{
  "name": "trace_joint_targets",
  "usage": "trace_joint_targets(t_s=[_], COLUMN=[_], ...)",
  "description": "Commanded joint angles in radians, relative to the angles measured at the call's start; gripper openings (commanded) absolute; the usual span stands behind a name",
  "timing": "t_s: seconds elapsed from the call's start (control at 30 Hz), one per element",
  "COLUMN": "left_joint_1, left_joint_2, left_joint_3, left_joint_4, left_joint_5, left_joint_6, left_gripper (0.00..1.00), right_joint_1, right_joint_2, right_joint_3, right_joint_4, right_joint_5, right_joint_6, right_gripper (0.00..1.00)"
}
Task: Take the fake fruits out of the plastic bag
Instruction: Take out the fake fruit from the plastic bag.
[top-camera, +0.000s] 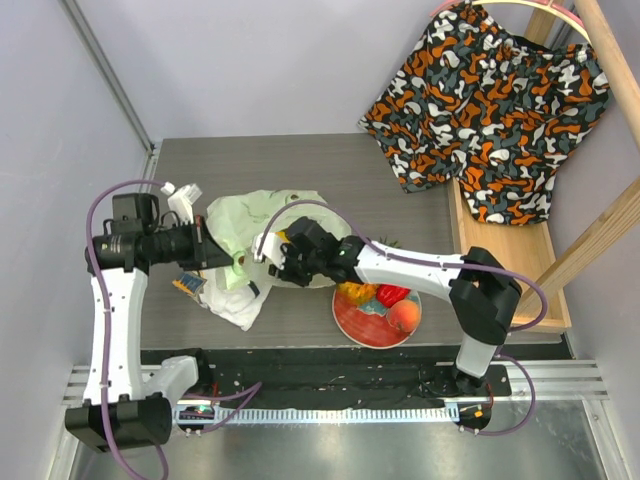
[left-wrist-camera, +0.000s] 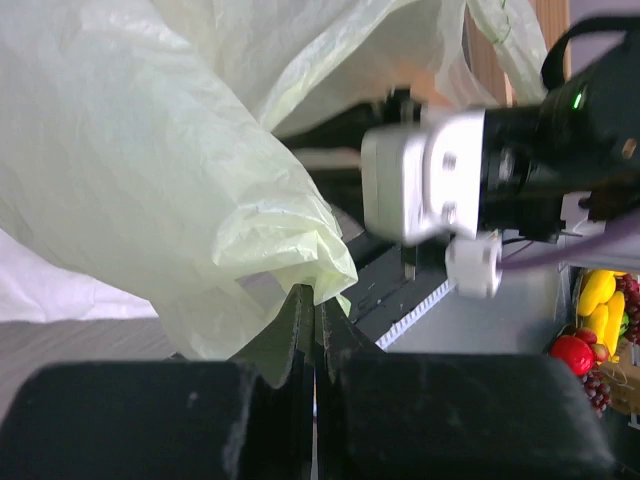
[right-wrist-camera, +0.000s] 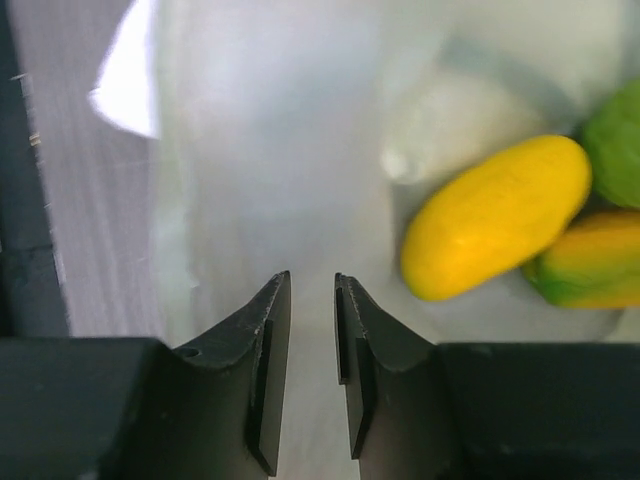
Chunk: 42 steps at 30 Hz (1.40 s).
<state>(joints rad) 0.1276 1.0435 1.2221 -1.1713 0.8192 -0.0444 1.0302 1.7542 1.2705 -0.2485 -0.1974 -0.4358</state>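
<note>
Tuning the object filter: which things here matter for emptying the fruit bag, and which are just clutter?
Job: pale-green translucent plastic bag; yellow oval plastic fruit, green fruit and orange-green fruit in it; left hand pinching the bag; right hand at its mouth; red round plate holding more plastic fruits.
Clutter: orange-black patterned cloth hanging by the wooden rack.

The plastic bag (left-wrist-camera: 150, 150) is thin crinkly film, translucent with a soft sheen. The yellow fruit (right-wrist-camera: 495, 232) looks like smooth glossy plastic. The right wrist's fingers (right-wrist-camera: 265, 330) are matt black, a bit grainy. The counter (top-camera: 300, 160) is dull grey with a wood-grain look — and the patterned garment (top-camera: 490, 110) is plain matt cloth on a bare wood rack (top-camera: 500, 255).
</note>
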Motion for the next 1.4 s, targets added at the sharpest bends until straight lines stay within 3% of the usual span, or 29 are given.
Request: trace_joint_targets(t_s=[0.0, 0.1, 0.13, 0.27, 0.37, 0.53, 0.7, 0.97, 1.2, 1.37], left_joint_1=[0.007, 0.033, 0.046, 0.047, 0.047, 0.047, 0.046, 0.049, 0.052, 0.052], left_joint_2=[-0.082, -0.092, -0.095, -0.094, -0.092, -0.114, -0.129, -0.142, -0.115, -0.096], left_joint_3=[-0.055, -0.114, -0.122, -0.124, -0.127, -0.144, -0.157, -0.182, -0.194, -0.242], left_joint_4=[-0.059, -0.025, -0.018, -0.01, -0.018, -0.008, -0.004, 0.051, 0.13, 0.312], left_joint_5=[-0.015, 0.06, 0.078, 0.127, 0.144, 0.164, 0.161, 0.161, 0.167, 0.176], left_joint_6=[-0.049, -0.087, -0.092, -0.068, -0.045, -0.04, -0.037, -0.057, -0.087, -0.233], left_gripper=[0.0, 0.0, 0.0, 0.0, 0.0, 0.0, 0.0, 0.0, 0.0, 0.0], right_joint_1=[-0.071, -0.11, -0.117, -0.125, -0.124, -0.124, -0.124, -0.125, -0.125, -0.139], right_joint_2=[0.007, 0.054, 0.086, 0.155, 0.218, 0.298, 0.363, 0.314, 0.228, 0.088], right_joint_3=[0.052, 0.099, 0.11, 0.154, 0.193, 0.276, 0.314, 0.276, 0.283, 0.297], right_joint_4=[0.106, 0.114, 0.121, 0.143, 0.15, 0.118, 0.094, 0.063, 0.011, -0.038], right_joint_5=[0.138, 0.176, 0.19, 0.234, 0.262, 0.24, 0.233, 0.155, 0.058, 0.012], right_joint_6=[0.086, 0.137, 0.147, 0.184, 0.221, 0.259, 0.281, 0.223, 0.157, 0.109], right_gripper=[0.33, 0.45, 0.6, 0.85, 0.94, 0.96, 0.95, 0.64, 0.47, 0.41])
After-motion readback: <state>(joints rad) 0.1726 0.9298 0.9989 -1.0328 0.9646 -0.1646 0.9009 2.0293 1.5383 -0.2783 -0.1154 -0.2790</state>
